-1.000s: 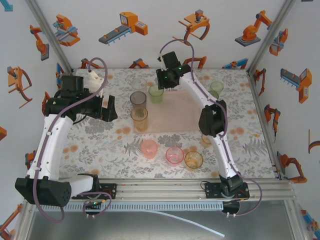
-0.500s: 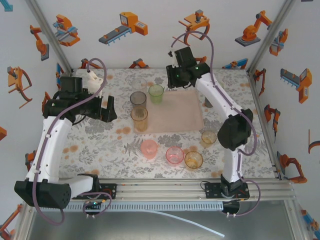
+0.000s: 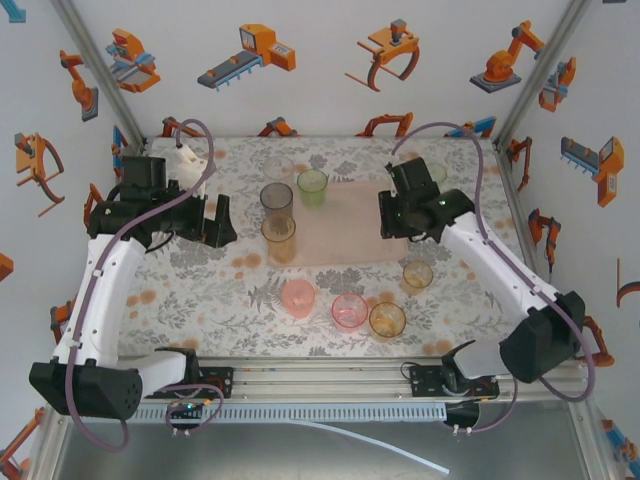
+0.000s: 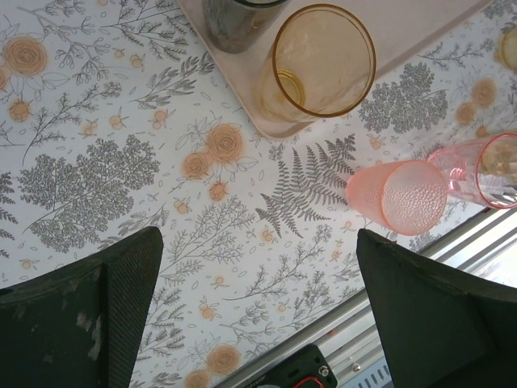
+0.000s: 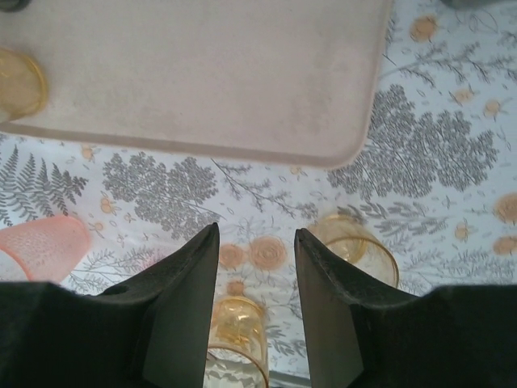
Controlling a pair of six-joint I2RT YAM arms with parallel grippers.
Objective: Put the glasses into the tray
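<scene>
We find the tray (image 3: 350,235) bare across its middle and right: free room there. Grey glass (image 3: 277,197), orange glass (image 3: 279,238) and green glass (image 3: 312,186) crowd its left edge. A row of glasses (image 3: 349,310) fences the near side, narrow gaps between. Cloth (image 3: 190,285) left of the tray lies bare.

Pink tray (image 3: 350,225), three glasses (image 3: 279,238) upright on it, other glasses (image 3: 349,310) outside

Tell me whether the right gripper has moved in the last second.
Yes. The right gripper has swung rightward and nearer, from beside the green glass to the tray's right edge.
</scene>
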